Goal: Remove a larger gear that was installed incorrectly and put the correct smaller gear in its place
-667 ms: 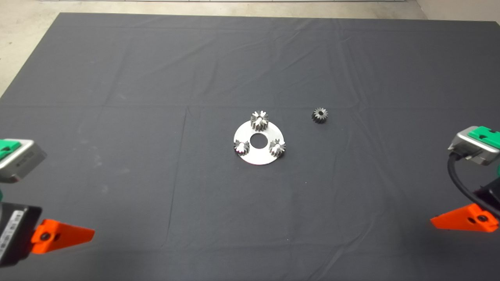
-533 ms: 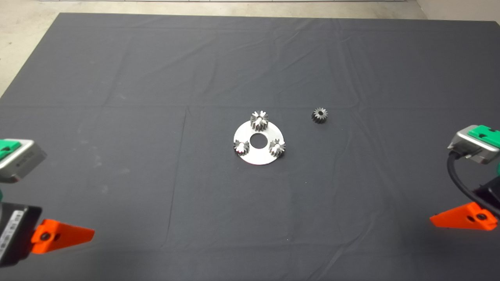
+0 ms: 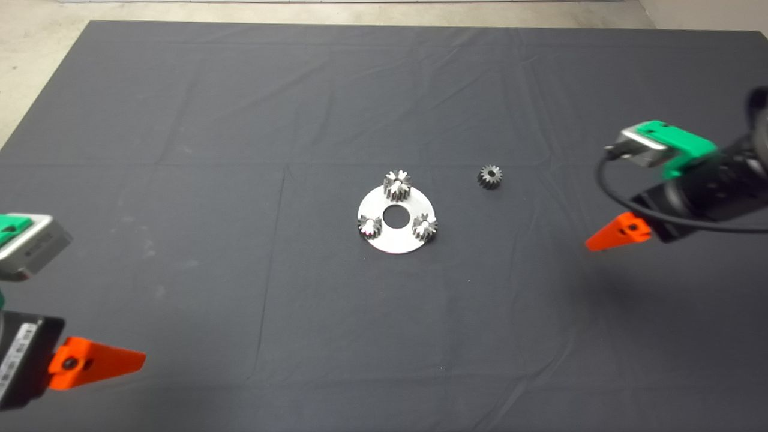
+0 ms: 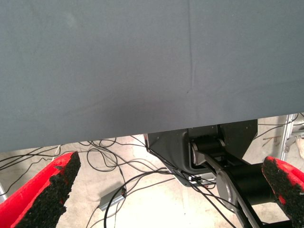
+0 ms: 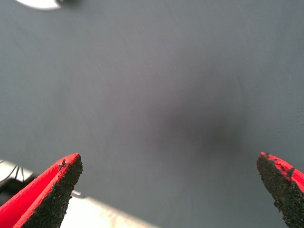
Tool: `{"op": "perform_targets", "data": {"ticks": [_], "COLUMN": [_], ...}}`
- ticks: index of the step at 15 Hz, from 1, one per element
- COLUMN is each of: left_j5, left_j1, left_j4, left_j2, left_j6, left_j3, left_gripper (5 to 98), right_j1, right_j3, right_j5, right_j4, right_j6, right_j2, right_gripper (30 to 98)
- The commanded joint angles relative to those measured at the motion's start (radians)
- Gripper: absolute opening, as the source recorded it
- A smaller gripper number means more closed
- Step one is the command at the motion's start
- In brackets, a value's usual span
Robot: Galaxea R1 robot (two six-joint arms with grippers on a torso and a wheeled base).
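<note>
Parked at the lower left edge of the head view: the left gripper [image 3: 120, 361], fingers spread wide in its wrist view, holding nothing. Under everything, a dark grey cloth mat [image 3: 180, 120] with creases.

In the middle of the frame, a flat white round plate [image 3: 396, 241] with a centre hole. On its upper rim, the larger gear [image 3: 397, 185], shiny silver-grey metal with flared teeth, not yet removed. On the lower rim, two small bright silvery gears [image 3: 370, 226], left and right of the hole.

Just right of the plate and a little higher, apart from it, the smaller gear [image 3: 490, 177], dark grey with fine teeth, lying flat on the mat.

At the right of the frame, above the mat, the right gripper [image 3: 606, 239], pointing toward the centre, fingers wide apart and empty.

Probable risks from here: knocking the dark gear away while passing close to it; pushing the plate or the neighbouring small gears with such widely opened fingers; slipping on the flared teeth; lifting the whole plate if the gear sticks.
</note>
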Motion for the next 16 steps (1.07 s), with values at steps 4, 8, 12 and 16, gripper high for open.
{"op": "perform_targets", "data": {"ticks": [4,8,12,16], "left_j5": [0.002,0.002,0.002,0.002], "left_j1": [-0.012,-0.012,-0.012,-0.012], "left_j4": [-0.013,-0.013,-0.013,-0.013], "left_j2": [0.001,0.001,0.0,0.0], "left_j6": [0.003,0.003,0.003,0.003], "left_j3": [0.016,0.016,0.016,0.016], "left_gripper": [98.3,98.3,98.3,98.3], "right_j1": [-0.135,-0.206,-0.208,-0.214], "right_j3": [-0.427,-0.583,-0.601,-0.593], "right_j5": [0.015,0.016,0.116,0.138], "right_j4": [-0.166,-0.271,-0.277,-0.356], "right_j6": [-0.102,-0.178,-0.181,-0.179], "right_j2": [0.363,0.499,0.515,0.521], "right_gripper": [96.9,96.9,96.9,96.9]}}
